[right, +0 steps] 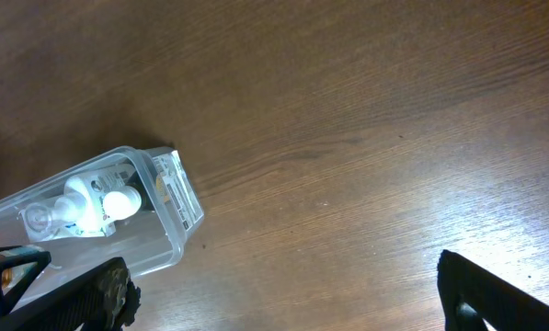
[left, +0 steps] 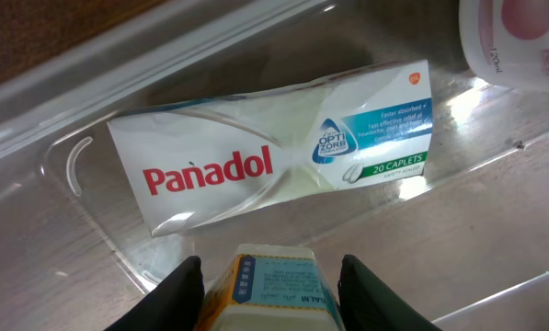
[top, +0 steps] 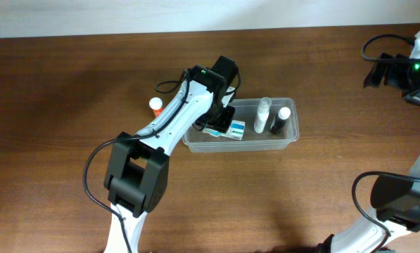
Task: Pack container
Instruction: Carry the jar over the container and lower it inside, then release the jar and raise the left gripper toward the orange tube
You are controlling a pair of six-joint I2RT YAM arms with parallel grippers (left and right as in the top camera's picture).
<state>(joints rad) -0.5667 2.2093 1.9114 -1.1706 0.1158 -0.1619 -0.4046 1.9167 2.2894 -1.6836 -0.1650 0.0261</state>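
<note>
The left gripper (left: 270, 274) had its 2 jaws pinching a small box (left: 272, 299) with a blue-green label. The box sat snug between the 2 dark fingers (left: 177, 294). It hung just above the floor of the container (top: 241, 147), inside the left end. I could not tell if it was touching the bottom yet.

Right under it, a white Panadol pack (left: 283, 170) lay flat in the container. At the other end lay 1 clear bottle (top: 263, 114) and 1 black bottle (top: 280, 121) with a white cap. The container stood in the middle of the brown table (top: 69, 70). A little orange bottle with a white cap (top: 155, 105) stood on the table, just beside the left arm and outside the container.

The right gripper (right: 283, 303) was far off to the side. Its jaws were spread wide with nothing in them.

I think the step was putting the small box in. Next, the left arm needed to go down a bit and spread its jaws so the box could drop by the Panadol pack. The orange bottle looked like it was next.
</note>
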